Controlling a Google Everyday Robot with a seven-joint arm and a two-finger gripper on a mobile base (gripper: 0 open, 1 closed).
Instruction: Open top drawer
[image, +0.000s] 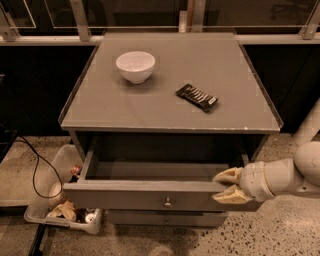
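Note:
The top drawer (150, 195) of the grey cabinet is pulled well out, showing its plain grey inside. A small round metal knob (167, 202) sits at the centre of its front panel. My gripper (225, 186) comes in from the right. Its pale fingers (229, 176) sit above and below the top edge at the right end of the drawer front, closed on it. A shorter drawer front (165, 218) shows just below, pushed in.
A white bowl (135, 65) and a dark snack bar (197, 97) lie on the cabinet top (170, 112). A plastic bin of odds and ends (62, 212) and a black cable (37, 172) are on the floor at the left.

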